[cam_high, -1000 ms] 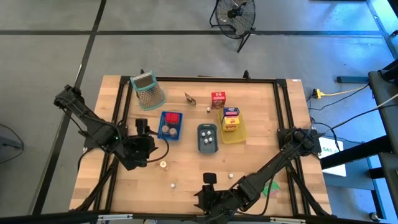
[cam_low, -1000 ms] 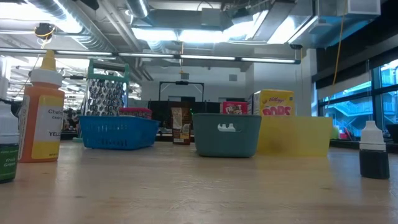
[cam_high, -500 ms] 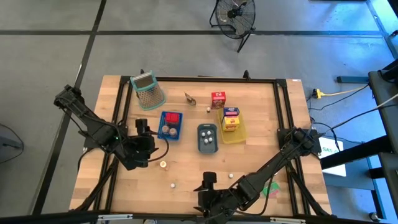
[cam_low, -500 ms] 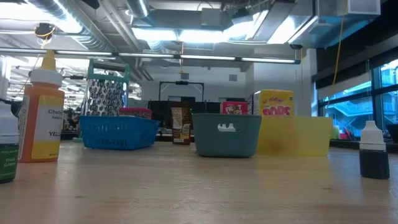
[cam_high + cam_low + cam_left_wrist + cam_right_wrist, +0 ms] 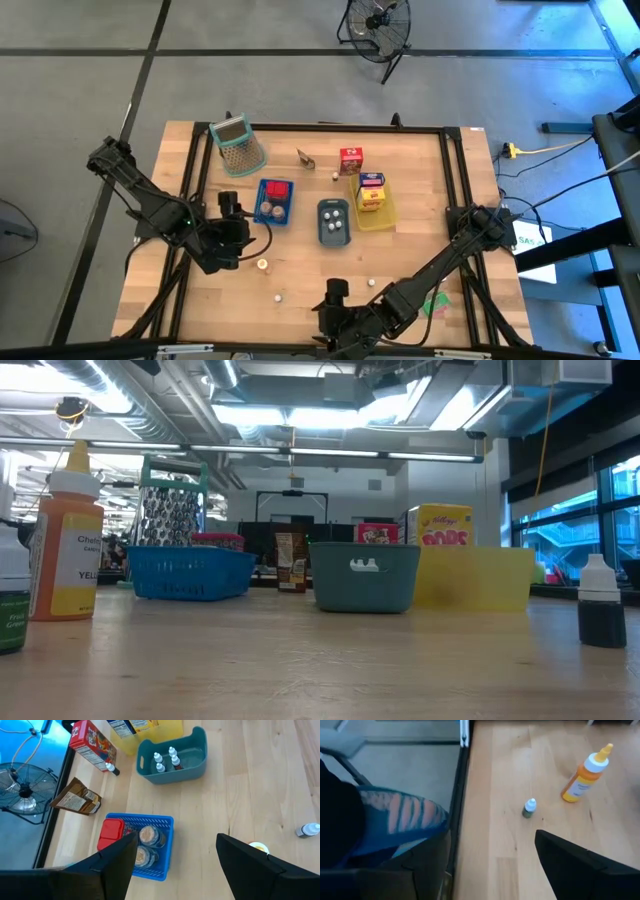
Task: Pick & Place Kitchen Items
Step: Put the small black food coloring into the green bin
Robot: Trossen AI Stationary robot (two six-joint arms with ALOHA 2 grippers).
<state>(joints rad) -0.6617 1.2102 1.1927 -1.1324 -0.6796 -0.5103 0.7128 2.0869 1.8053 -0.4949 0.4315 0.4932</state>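
My left gripper [image 5: 226,247] hangs open over the table's left middle, and in its wrist view its fingers frame the blue tray [image 5: 142,845], which holds a red piece and two round pieces. My right gripper [image 5: 334,305] hangs open near the table's near edge with nothing between its fingers [image 5: 492,865]. An orange sauce bottle [image 5: 262,265] stands upright between the two grippers. Two tiny bottles [image 5: 278,297] [image 5: 371,282] stand on the wood close by. The grey-blue tray [image 5: 334,221] holds small bottles. Cartons stand in the yellow tray [image 5: 373,200].
The mesh grater [image 5: 238,145] stands at the far left. A brown bag [image 5: 306,158], a red carton [image 5: 350,160] and a tiny bottle [image 5: 335,175] sit at the far middle. A green packet [image 5: 435,305] lies under my right arm. Bare wood stretches along the near side.
My right gripper has opened wider while staying where it was. Nothing on the table has moved.
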